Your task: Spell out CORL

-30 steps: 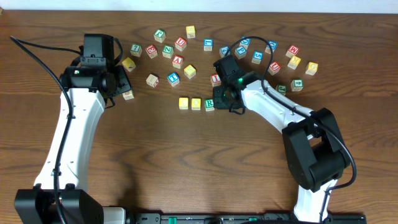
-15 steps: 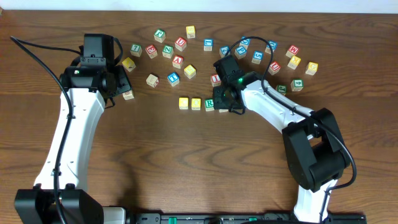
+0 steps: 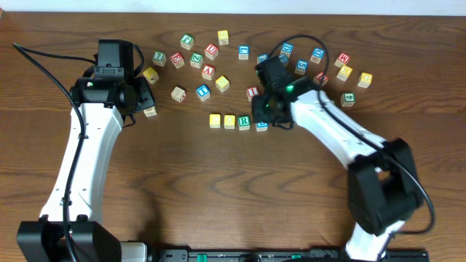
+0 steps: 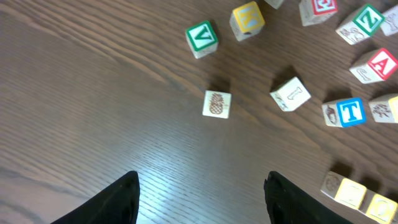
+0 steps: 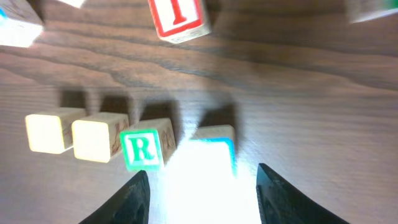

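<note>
Over the brown surface (image 3: 218, 189) the left pincer (image 4: 202, 178) hangs spread and empty, well apart from the row. The right pincer (image 5: 202, 177) is spread too, a finger each side of the blue-edged cube (image 5: 214, 138), last in line beside the green R cube (image 5: 143, 148) and yellow cubes (image 5: 96, 137). I think it should lift straight up and bump nothing.

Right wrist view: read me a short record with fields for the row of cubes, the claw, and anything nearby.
row, left to right in view: first yellow cube, second yellow cube, green R cube, blue-edged cube
blue-edged cube: top washed out by glare, letter unreadable
right claw: open, a finger on each side of the blue-edged cube, gaps showing
nearby: red-letter cube beyond the row, apart from it
</note>
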Controlling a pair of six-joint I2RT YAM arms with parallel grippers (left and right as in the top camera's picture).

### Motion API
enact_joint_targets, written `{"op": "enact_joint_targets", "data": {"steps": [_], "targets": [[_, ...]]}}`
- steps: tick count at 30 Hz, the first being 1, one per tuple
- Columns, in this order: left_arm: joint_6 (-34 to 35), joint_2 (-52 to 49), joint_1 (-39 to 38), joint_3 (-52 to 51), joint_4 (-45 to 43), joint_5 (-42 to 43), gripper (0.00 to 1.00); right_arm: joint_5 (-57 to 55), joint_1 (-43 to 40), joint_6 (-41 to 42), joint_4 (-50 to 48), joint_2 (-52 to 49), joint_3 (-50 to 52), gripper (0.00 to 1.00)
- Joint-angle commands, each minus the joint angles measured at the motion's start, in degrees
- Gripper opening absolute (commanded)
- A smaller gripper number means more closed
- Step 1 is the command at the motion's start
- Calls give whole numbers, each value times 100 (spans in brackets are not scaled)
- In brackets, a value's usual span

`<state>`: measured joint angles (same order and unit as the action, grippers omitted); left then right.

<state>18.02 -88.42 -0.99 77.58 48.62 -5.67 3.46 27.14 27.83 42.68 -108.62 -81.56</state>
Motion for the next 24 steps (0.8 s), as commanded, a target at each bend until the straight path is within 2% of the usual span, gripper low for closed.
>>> {"op": "enact_joint_targets", "data": {"steps": [1, 12, 16, 24], "targets": [[28, -157, -83, -55, 13, 223, 63, 13, -214, 59, 208, 232, -146, 49], [28, -682, -568, -55, -4, 227, 61, 170, -411, 369, 238, -411, 90, 38], [31, -774, -734, -55, -4, 227, 57, 352, -411, 450, 236, -728, 92, 36], [33, -859, -859, -55, -9, 317, 57, 533, -411, 450, 181, -872, 92, 35]]}}
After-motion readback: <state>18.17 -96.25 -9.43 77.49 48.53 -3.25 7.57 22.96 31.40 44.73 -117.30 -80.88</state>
